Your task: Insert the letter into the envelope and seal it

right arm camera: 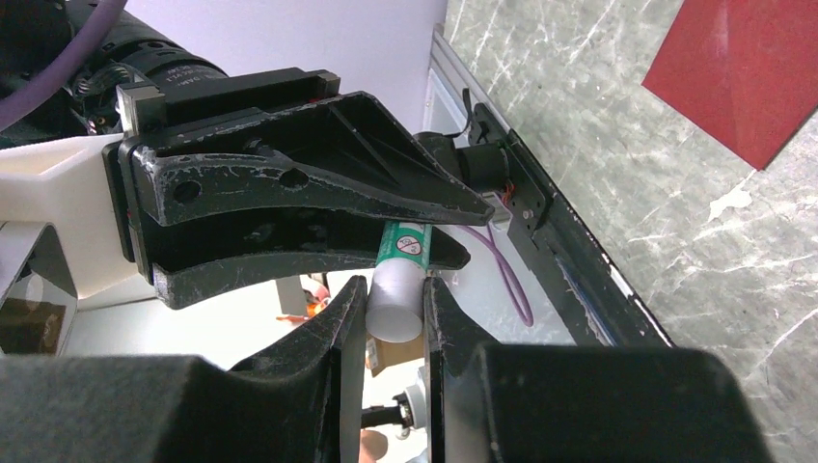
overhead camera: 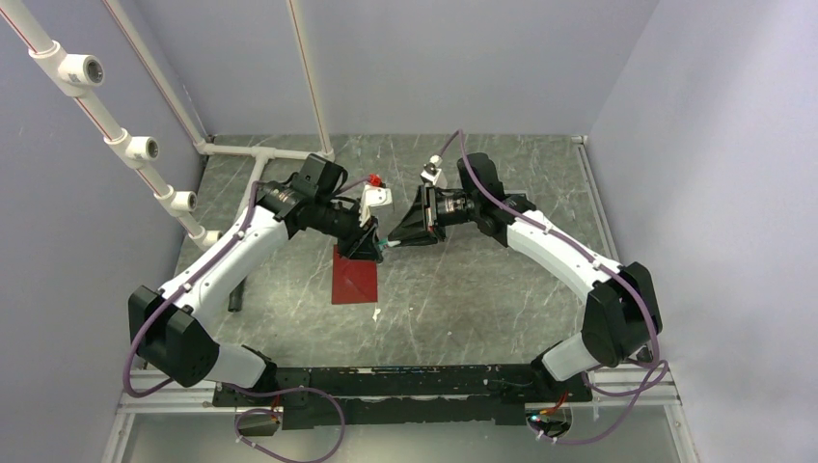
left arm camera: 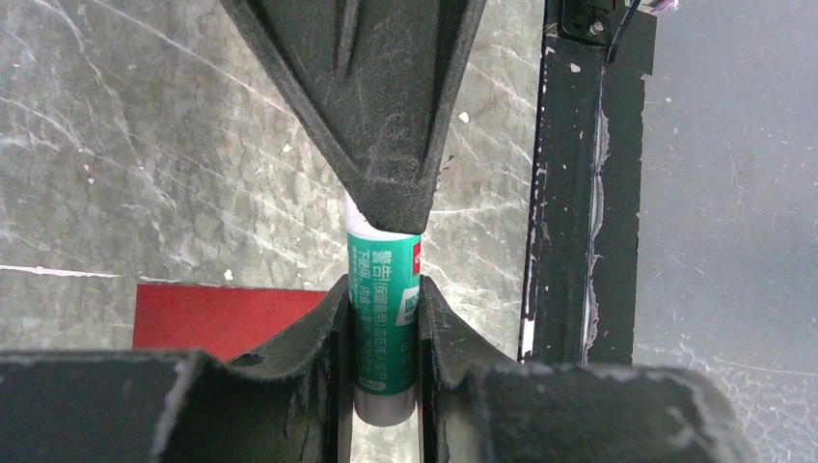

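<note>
Green glue stick [left arm camera: 383, 318], clamped by left gripper [overhead camera: 372, 241] and right gripper [overhead camera: 401, 236] (envelope [overhead camera: 354, 275] at its seven o'clock); a skewed uncapping pull may drop it

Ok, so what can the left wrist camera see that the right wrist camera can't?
Only the left wrist view shows the rows of printing down the green body of the tube, which is likely a glue stick. The left gripper is squeezing that body. Only the right wrist view plainly shows the tube's white cap, pinched by the right gripper, with the left gripper seen from the side. Both views show the tube held between the two grippers, part of the red envelope, and the marbled table.
</note>
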`<control>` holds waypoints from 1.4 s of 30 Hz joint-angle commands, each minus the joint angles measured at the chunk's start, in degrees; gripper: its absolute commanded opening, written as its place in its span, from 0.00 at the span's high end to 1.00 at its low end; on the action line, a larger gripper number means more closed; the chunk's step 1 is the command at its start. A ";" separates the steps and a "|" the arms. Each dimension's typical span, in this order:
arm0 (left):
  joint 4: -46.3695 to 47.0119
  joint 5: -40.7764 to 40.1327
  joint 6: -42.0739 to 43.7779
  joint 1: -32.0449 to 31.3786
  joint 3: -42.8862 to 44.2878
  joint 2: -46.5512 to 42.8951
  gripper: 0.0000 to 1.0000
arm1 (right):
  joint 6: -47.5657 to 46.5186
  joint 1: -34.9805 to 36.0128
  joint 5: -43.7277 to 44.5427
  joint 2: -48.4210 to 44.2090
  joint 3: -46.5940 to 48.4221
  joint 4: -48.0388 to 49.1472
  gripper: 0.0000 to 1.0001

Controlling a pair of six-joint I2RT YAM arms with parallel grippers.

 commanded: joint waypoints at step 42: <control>15.44 -52.95 -26.68 14.39 -3.34 23.95 0.56 | -24.01 -15.02 28.32 -3.63 5.51 -20.49 0.15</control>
